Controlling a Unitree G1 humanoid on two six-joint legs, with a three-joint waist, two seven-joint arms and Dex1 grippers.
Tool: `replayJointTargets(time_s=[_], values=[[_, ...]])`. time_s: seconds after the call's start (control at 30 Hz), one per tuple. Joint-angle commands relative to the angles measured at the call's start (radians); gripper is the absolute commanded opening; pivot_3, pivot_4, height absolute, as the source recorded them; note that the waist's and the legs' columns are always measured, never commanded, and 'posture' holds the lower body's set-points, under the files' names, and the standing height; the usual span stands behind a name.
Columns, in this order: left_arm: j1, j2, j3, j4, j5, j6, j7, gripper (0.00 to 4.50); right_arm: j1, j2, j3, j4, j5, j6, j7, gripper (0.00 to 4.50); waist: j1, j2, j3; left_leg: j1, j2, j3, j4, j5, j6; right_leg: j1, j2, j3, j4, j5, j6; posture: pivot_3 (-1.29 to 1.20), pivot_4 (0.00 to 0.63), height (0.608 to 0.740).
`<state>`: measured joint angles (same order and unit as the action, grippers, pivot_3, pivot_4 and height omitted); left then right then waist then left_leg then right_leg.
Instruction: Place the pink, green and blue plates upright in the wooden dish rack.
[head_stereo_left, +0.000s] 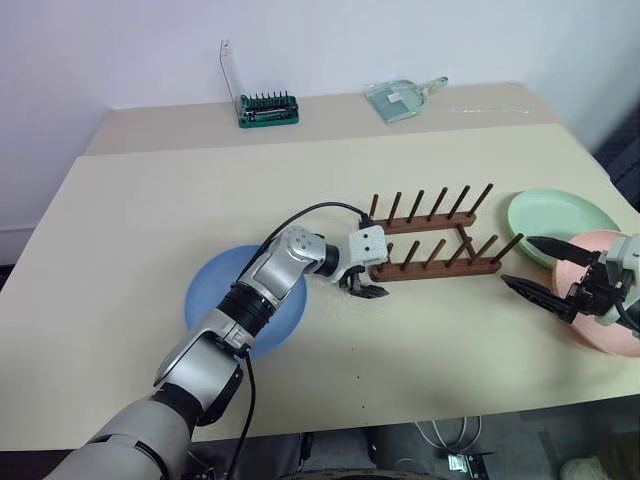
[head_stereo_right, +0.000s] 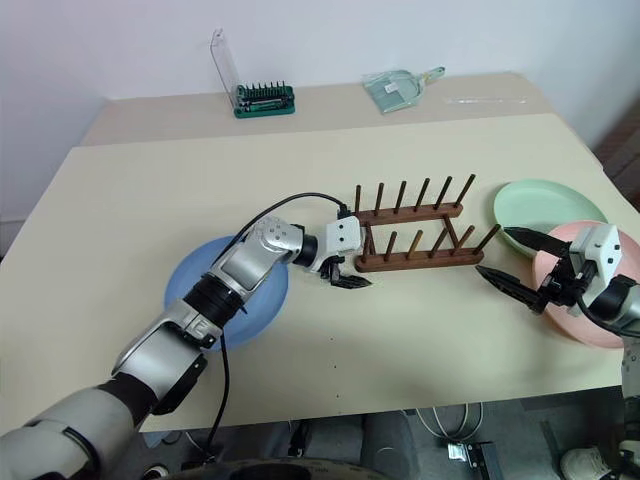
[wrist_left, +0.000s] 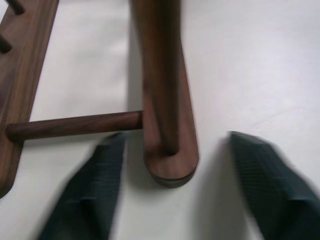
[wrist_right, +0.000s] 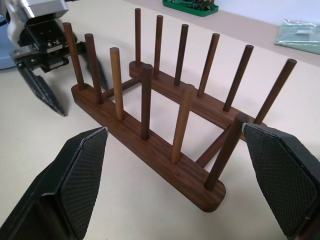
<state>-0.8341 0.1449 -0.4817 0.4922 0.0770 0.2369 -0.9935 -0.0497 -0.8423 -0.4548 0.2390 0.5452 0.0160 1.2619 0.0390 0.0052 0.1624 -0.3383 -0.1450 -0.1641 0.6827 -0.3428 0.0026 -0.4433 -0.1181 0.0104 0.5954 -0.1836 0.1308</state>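
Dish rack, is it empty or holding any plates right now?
Empty: the wooden dish rack holds no plates; its pegs stand bare.

A pale beige bench (head_stereo_left: 150, 220) carries everything, with a second, slightly darker beige bench top (head_stereo_left: 330, 115) butted against its far edge. On that far top, left of centre, stands a green-based tool holder (head_stereo_left: 268, 110) with a row of dark bits upright in it and its clear lid (head_stereo_left: 229, 70) raised at its left end. To its right lies a clear, pale green dustpan-like scoop (head_stereo_left: 400, 98), handle pointing right. A white wall (head_stereo_left: 320, 40) rises behind.
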Motion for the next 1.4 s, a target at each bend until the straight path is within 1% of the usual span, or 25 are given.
replayJointTargets(time_s=[0.03,0.07,0.17,0.33,0.43,0.53,0.57,0.63,0.7,0.8,0.83,0.87,0.9,1.0,1.1,1.17,1.23,1.27,1.33,1.4], values=[[-0.023,0.005,0.031,-0.024,-0.011,0.008,-0.006,4.40,-0.015,-0.004,-0.013,-0.036,0.016,0.002,-0.003,4.44,0.000,0.000,0.000,0.000,0.000,0.000,0.000,0.000,0.000,0.000,0.000,0.000,0.000,0.000,0.000,0.00,0.150,0.740],[-0.025,0.013,0.035,-0.039,-0.018,0.023,-0.021,4.40,-0.014,-0.003,-0.012,-0.038,0.016,0.003,-0.003,4.44,0.000,0.000,0.000,0.000,0.000,0.000,0.000,0.000,0.000,0.000,0.000,0.000,0.000,0.000,0.000,0.00,0.150,0.740],[-0.040,0.051,0.070,-0.114,-0.058,0.158,-0.064,4.40,-0.017,-0.002,-0.012,-0.038,0.018,0.006,-0.003,4.44,-0.001,0.000,0.000,0.000,0.000,0.000,0.000,0.000,0.000,0.000,0.000,0.000,0.000,0.000,0.000,0.00,0.150,0.740],[-0.053,0.126,0.128,-0.252,-0.113,0.319,-0.096,4.40,-0.023,0.001,-0.011,-0.033,0.018,0.004,-0.001,4.44,-0.001,0.000,0.000,0.000,0.000,0.000,0.000,0.000,0.000,0.000,0.000,0.000,0.001,0.000,0.000,0.00,0.150,0.740],[-0.054,0.194,0.156,-0.315,-0.119,0.370,-0.095,4.40,-0.032,0.003,-0.009,-0.030,0.020,0.007,0.001,4.44,-0.001,0.000,0.000,0.000,0.000,0.000,0.000,0.000,0.000,0.000,0.000,0.000,0.001,0.000,0.000,0.00,0.150,0.740],[-0.045,0.227,0.195,-0.357,-0.159,0.420,-0.084,4.40,-0.037,0.004,-0.006,-0.029,0.031,0.022,0.011,4.44,-0.001,0.000,0.000,0.000,0.000,0.000,0.000,0.000,0.000,0.000,0.000,0.000,0.001,0.000,0.000,0.00,0.150,0.740],[-0.043,0.225,0.222,-0.365,-0.183,0.445,-0.075,4.17,-0.039,0.004,-0.005,-0.028,0.032,0.022,0.013,4.44,-0.001,0.000,0.000,0.000,0.000,0.000,0.000,0.000,0.000,0.000,0.000,0.000,0.001,0.000,0.000,0.00,0.150,0.740],[-0.038,0.228,0.266,-0.380,-0.236,0.498,-0.077,3.51,-0.043,0.001,-0.006,-0.030,0.048,0.046,0.026,3.86,0.000,0.000,0.000,0.000,0.000,0.000,0.000,0.000,0.000,0.000,0.000,0.000,0.001,0.000,0.000,0.00,0.150,0.740],[-0.032,0.238,0.283,-0.396,-0.254,0.484,-0.072,2.54,-0.049,-0.002,-0.013,-0.032,0.065,0.063,0.040,3.06,0.000,0.000,0.000,0.000,0.000,0.000,0.000,0.000,0.000,0.000,0.000,0.000,0.001,0.000,0.000,0.00,0.150,0.740],[-0.033,0.224,0.336,-0.432,-0.345,0.524,-0.087,1.02,-0.053,-0.008,-0.018,-0.037,0.080,0.079,0.059,1.58,-0.001,0.000,0.000,0.000,0.000,0.000,0.000,0.000,0.000,0.000,0.000,0.000,0.001,0.000,0.000,0.00,0.150,0.740],[-0.034,0.221,0.348,-0.445,-0.375,0.538,-0.094,0.44,-0.055,-0.010,-0.021,-0.039,0.092,0.093,0.067,0.97,-0.001,0.000,0.000,0.000,0.000,0.000,0.000,0.000,0.000,0.000,0.000,0.000,0.001,0.000,0.000,0.00,0.150,0.740],[-0.036,0.217,0.361,-0.458,-0.412,0.562,-0.104,0.03,-0.056,-0.012,-0.021,-0.040,0.095,0.094,0.075,0.52,-0.001,0.000,0.000,0.000,0.000,0.000,0.000,0.000,0.000,0.000,0.000,0.000,0.001,0.000,0.000,0.00,0.150,0.740],[-0.036,0.217,0.364,-0.469,-0.432,0.565,-0.111,0.00,-0.055,-0.014,-0.020,-0.040,0.094,0.092,0.084,0.04,-0.001,0.000,0.000,0.000,0.000,0.000,0.000,0.000,0.000,0.000,0.000,0.000,0.001,0.000,0.000,0.00,0.150,0.740],[-0.029,0.208,0.339,-0.494,-0.471,0.573,-0.122,0.00,-0.047,-0.018,-0.006,-0.036,0.078,0.083,0.105,0.04,-0.001,0.000,0.000,0.000,0.000,0.000,0.000,0.000,0.000,0.000,0.000,0.000,0.001,0.000,0.000,0.00,0.150,0.740],[-0.016,0.162,0.280,-0.521,-0.472,0.567,-0.096,0.00,-0.044,-0.012,0.020,-0.023,0.035,0.048,0.113,0.04,0.001,0.000,0.000,0.000,0.000,0.000,0.000,0.000,0.000,0.000,0.000,0.000,0.000,0.000,0.000,0.00,0.150,0.740],[-0.003,0.155,0.202,-0.531,-0.423,0.540,-0.079,0.00,-0.042,-0.005,0.033,-0.032,0.030,0.058,0.110,0.04,0.000,0.000,0.000,0.000,0.000,0.000,0.000,0.000,0.000,0.000,0.000,0.000,0.000,0.000,0.000,0.00,0.150,0.740],[0.012,0.150,0.123,-0.543,-0.402,0.539,-0.088,0.00,-0.028,0.000,0.059,-0.020,-0.023,-0.003,0.105,0.04,0.000,0.000,0.000,0.000,0.000,0.000,0.000,0.000,0.000,0.000,0.000,0.000,0.000,0.000,0.000,0.00,0.150,0.740],[0.014,0.147,0.103,-0.544,-0.403,0.544,-0.091,0.00,-0.025,0.001,0.067,-0.015,-0.036,-0.018,0.104,0.04,-0.001,0.000,0.000,0.000,0.000,0.000,0.000,0.000,0.000,0.000,0.000,0.000,0.001,0.000,0.000,0.00,0.150,0.740],[0.001,0.159,0.047,-0.528,-0.387,0.507,-0.136,0.00,-0.026,-0.001,0.077,-0.014,-0.042,-0.022,0.102,0.04,-0.002,0.000,0.000,0.000,0.000,0.000,0.000,0.000,0.000,0.000,0.000,0.000,0.001,0.000,0.000,0.00,0.150,0.740],[-0.037,0.143,0.001,-0.472,-0.372,0.478,-0.177,0.00,-0.034,0.000,0.098,-0.006,-0.060,-0.038,0.099,0.04,-0.001,0.000,0.000,0.000,0.000,0.001,0.000,0.000,0.000,0.000,0.000,0.001,0.001,0.000,0.000,0.00,0.150,0.740]])
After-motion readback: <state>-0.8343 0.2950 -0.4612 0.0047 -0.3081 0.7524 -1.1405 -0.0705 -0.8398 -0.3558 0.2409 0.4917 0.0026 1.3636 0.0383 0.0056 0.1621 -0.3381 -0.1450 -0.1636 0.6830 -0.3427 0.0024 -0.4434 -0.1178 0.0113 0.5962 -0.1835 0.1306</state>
